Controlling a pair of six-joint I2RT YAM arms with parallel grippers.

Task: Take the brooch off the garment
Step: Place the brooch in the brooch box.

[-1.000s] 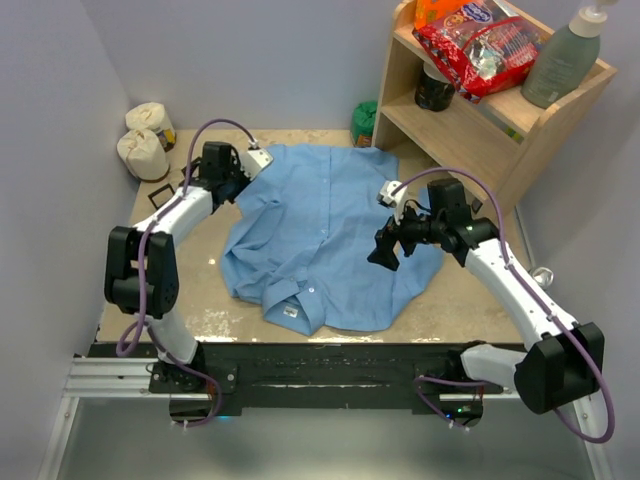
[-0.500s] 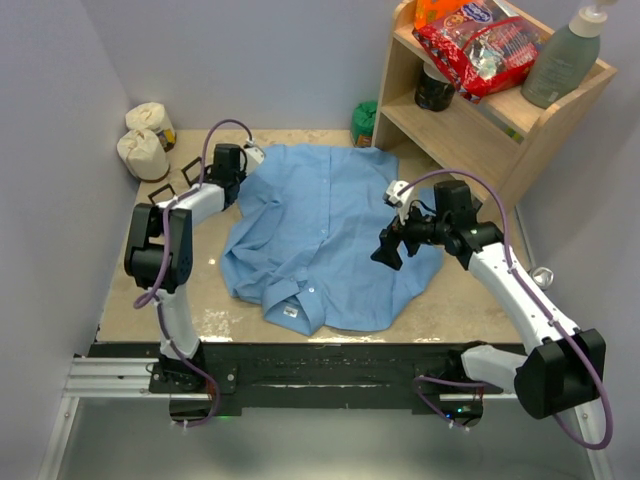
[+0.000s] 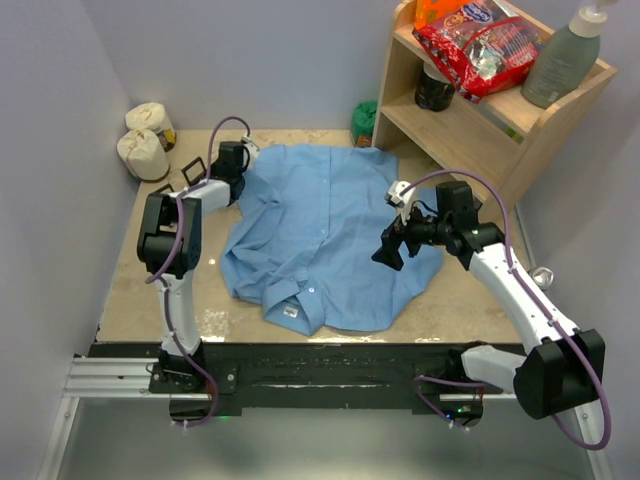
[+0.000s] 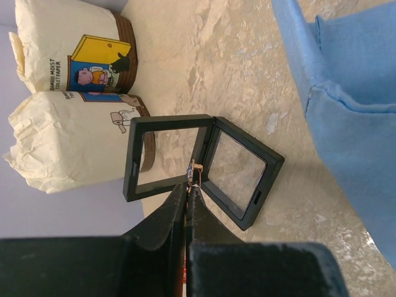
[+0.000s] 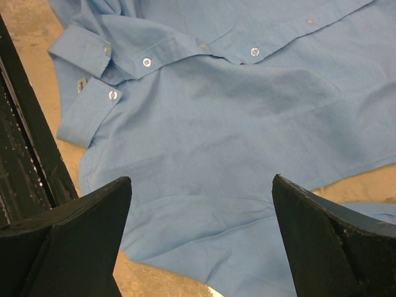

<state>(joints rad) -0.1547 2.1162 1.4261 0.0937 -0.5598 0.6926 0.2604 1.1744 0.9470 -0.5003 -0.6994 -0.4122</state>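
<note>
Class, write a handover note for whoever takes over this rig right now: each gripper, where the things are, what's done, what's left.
Left gripper: shut on the brooch, at the open black box, clear of the shirt.
Right gripper: open, empty, above the shirt.
Shirt: spread out, collar toward the arm bases.
Done: the brooch is off the shirt.
Left: probably set the brooch in the box and release.

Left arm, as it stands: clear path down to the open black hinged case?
Probably yes. The left hand, shut on a small gold brooch, hangs right over the open black hinged case; nothing lies between them.
</note>
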